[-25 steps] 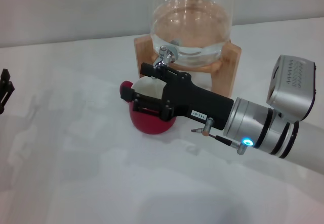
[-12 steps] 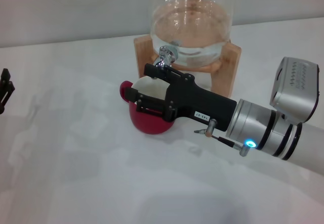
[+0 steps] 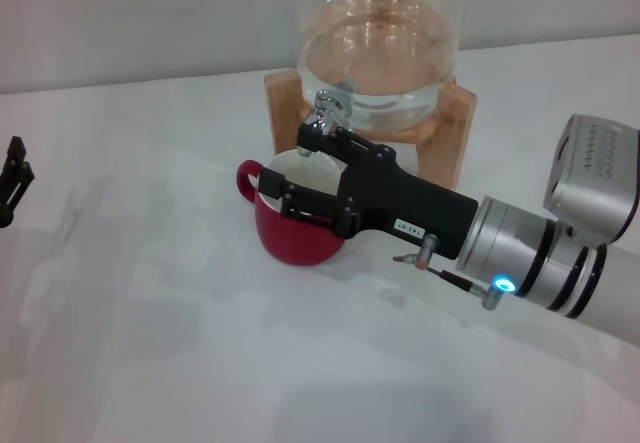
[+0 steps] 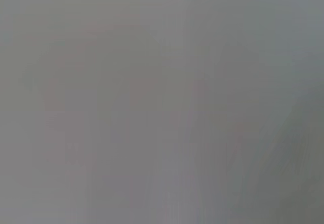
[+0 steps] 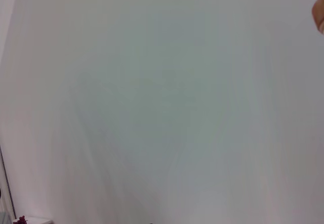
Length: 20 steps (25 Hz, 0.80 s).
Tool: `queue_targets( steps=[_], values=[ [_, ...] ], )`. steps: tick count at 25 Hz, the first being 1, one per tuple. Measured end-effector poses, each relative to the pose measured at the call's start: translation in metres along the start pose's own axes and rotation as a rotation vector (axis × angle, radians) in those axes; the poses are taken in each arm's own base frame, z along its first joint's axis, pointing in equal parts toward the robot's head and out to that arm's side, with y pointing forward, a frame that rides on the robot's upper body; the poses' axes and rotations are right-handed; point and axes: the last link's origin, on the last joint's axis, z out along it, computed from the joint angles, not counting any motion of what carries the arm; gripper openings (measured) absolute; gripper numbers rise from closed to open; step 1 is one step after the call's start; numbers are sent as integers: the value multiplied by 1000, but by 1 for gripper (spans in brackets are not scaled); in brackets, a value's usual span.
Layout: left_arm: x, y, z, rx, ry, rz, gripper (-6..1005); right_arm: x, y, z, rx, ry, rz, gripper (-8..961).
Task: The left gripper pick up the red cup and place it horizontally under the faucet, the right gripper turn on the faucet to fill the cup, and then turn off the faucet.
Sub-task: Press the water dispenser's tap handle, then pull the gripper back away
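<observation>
Red cup: squat, glossy dark-red mug with a white inside, standing upright on the white worktop, mouth upward, its small loop handle turned toward the robot's left. It sits directly in front of the wooden stand and just below the faucet. Faucet: small chrome spigot fitted low on the front of a clear glass jar; the jar rests in the wooden stand and holds clear liquid in its lower part. Right gripper: long black body with a small white label, on a silver-grey wrist showing a blue light, reaching in from the robot's right across the cup's rim. Its upper finger lies at the base of the faucet, touching or just beside it; its lower finger lies over the cup's mouth. The two fingers stand visibly apart and grasp nothing, so the gripper is released. Left gripper: black claw, only partly visible at the far left edge of the head view, well apart from the cup and the faucet; it is released. Left wrist view: a blurred grey field with no distinguishable object. Right wrist view: mostly plain pale surface.
</observation>
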Motion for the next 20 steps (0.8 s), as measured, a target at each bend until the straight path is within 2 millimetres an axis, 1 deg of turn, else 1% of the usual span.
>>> queue_targets(
  steps=[7,20],
  values=[
    [0,0,0,0,0,0,872,0,-1,-5,10,-8,4,854],
    [0,0,0,0,0,0,872,0,-1,-6,10,-11,3,855]
  ],
)
